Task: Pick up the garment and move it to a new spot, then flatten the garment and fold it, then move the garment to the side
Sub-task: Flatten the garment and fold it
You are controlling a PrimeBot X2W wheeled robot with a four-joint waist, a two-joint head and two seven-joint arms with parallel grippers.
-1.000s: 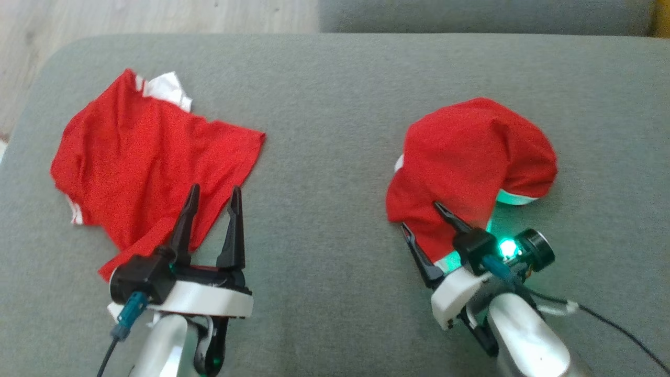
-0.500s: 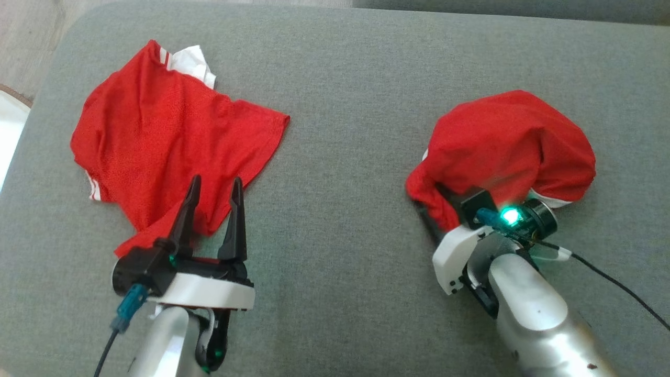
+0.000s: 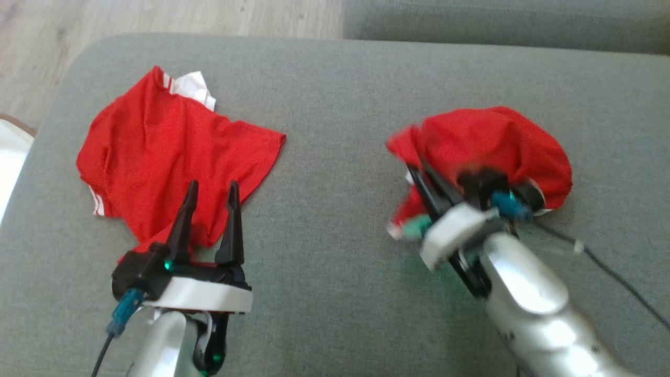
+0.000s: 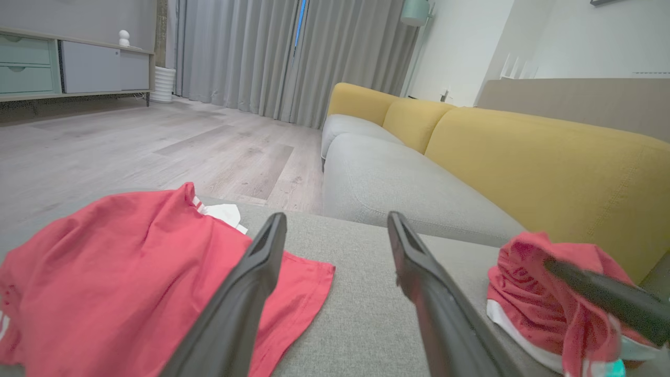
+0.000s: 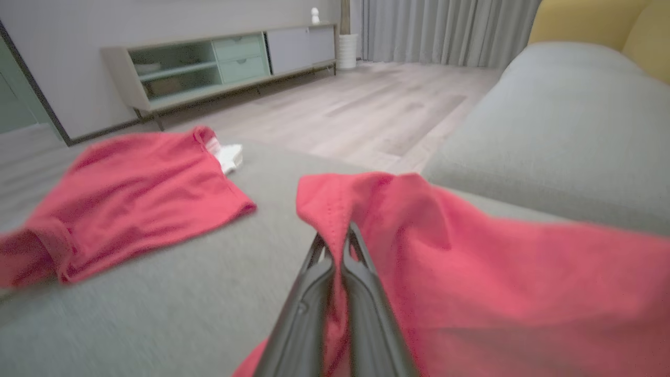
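1. A second ago the right claw [image 5: 335, 238] was spread at the hem. Now it's clamped tight on a fold of the bunched red garment [image 3: 497, 141], right of centre on the grey cushion [image 3: 335, 94].
2. I read that as grasp made, so lift-and-move comes next.
3. Left claw [image 3: 213, 184] is wide open and empty at lower left, over the other red shirt [image 3: 157, 146].
4. No readable brands or text.
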